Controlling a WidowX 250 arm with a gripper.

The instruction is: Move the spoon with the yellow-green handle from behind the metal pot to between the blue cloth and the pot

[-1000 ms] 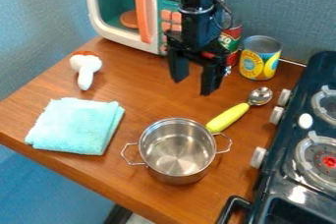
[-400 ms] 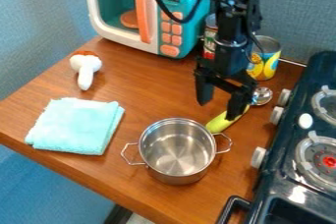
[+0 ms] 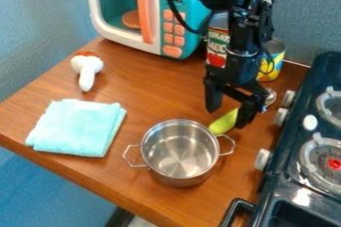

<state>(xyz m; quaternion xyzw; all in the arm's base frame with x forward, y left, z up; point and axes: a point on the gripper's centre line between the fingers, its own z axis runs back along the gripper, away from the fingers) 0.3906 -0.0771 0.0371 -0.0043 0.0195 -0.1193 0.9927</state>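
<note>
Your hand (image 3: pixel 228 117) shifts down and rightward since the earlier frame, its fingers wide apart, which brings it close to the green-handled spoon (image 3: pixel 224 123), right of centre on the worktop (image 3: pixel 150 86), beside the pot (image 3: pixel 178 152).

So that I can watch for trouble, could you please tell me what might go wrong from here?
The open pincer is close to the spoon and the pot, so coming down slightly off might nudge the pot. The spoon could roll or slip if pinched unevenly. The stove knobs stand near too, so a sideways swing might bump them.
</note>
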